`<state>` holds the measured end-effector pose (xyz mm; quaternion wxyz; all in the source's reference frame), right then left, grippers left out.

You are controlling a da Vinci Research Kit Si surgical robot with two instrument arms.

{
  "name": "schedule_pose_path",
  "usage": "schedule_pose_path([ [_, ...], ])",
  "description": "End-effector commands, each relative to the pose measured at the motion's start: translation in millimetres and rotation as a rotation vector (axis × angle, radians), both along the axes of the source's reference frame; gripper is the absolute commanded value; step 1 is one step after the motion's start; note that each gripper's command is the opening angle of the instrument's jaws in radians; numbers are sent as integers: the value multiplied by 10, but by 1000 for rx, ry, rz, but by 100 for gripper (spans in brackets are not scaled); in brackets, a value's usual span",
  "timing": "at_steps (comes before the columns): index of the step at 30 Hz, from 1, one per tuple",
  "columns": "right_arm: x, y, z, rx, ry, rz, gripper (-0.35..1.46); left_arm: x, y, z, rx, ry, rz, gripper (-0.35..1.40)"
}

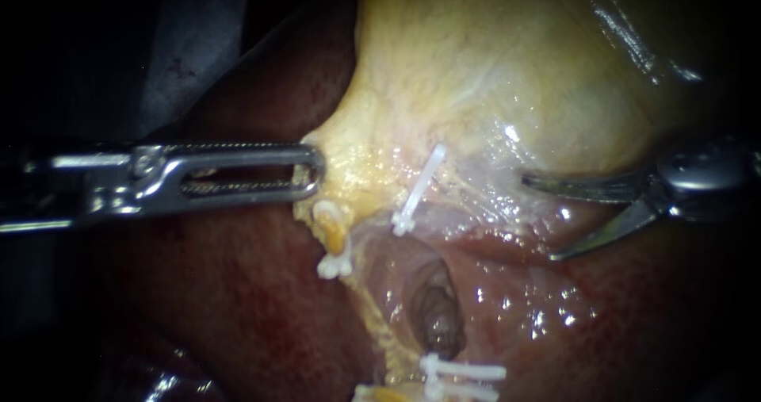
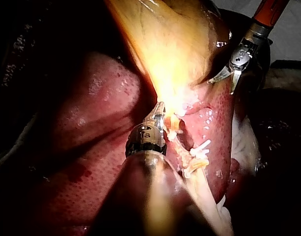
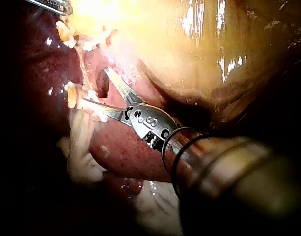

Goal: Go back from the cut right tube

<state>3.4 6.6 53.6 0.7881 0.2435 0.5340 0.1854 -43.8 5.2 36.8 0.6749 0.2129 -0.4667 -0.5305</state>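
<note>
Nearly done, we judge: right instrument (image 1: 537, 218) gapes empty, jaws apart from the clip (image 1: 418, 188) at the cut; left instrument (image 1: 317, 170) clamps the gallbladder (image 1: 491, 69).

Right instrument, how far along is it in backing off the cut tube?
Done: the cut shows as a gap between the upper clip and the lower clips. In hand: the right instrument, blades open, sits off to the side of that gap. The left instrument grips the gallbladder edge. Left: little, perhaps drawing farther out.
</note>
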Motion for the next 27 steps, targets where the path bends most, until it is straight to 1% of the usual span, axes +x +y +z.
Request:
schedule_pose_path([
  [1,0,0,1,-5,1,-2,86,0,0,1,0,1,0,-35],
  [6,0,-1,1,-6,1,-3,86,-6,-2,9,-5,4,-3,-35],
  [9,0,-1,1,-6,1,-3,86,-16,-7,20,-9,4,0,-35],
  [15,0,-1,2,-6,1,-3,86,-44,-19,38,-15,-8,16,-35],
  [19,-1,-1,2,-7,1,-3,86,-57,-24,40,-14,-11,26,-35],
  [21,-2,-1,2,-7,2,-4,84,-61,-26,39,-13,-14,29,-35],
  [23,-2,-1,2,-7,2,-4,84,-63,-27,38,-13,-14,29,-35],
  [27,-2,-1,2,-7,2,-4,84,-65,-27,37,-12,-16,31,-35],
])
